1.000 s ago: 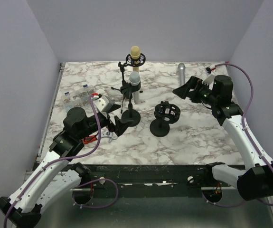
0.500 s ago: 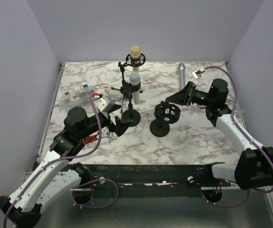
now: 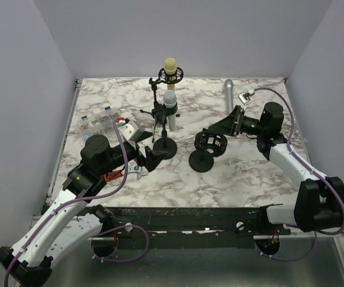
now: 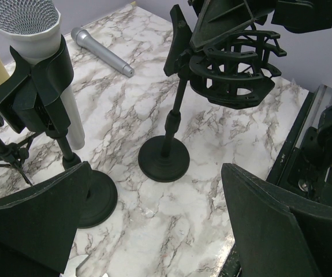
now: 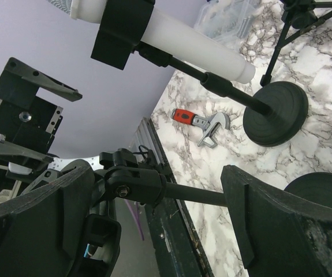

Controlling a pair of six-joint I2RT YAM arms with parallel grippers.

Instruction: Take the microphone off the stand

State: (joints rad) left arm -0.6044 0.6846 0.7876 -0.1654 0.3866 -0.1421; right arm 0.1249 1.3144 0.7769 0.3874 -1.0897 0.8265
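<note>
A white microphone [image 3: 170, 109] with a grey mesh head sits in the clip of a round-base stand [image 3: 164, 147]; the left wrist view shows it too [image 4: 32, 36]. An empty black shock-mount stand [image 3: 209, 145] is to its right. A silver microphone [image 3: 228, 95] lies on the table behind. A gold microphone [image 3: 170, 67] sits on a tripod stand at the back. My left gripper [image 3: 153, 157] is open and empty, high above the white microphone's stand base [image 4: 95, 198]. My right gripper [image 3: 222, 133] is open, its fingers up by the shock-mount stand's cage.
A clear parts box [image 3: 100, 121] sits at the left. A red-handled wrench [image 5: 203, 123] lies near the front edge by my left arm. The shock-mount stand's round base [image 4: 164, 159] stands close to the other base.
</note>
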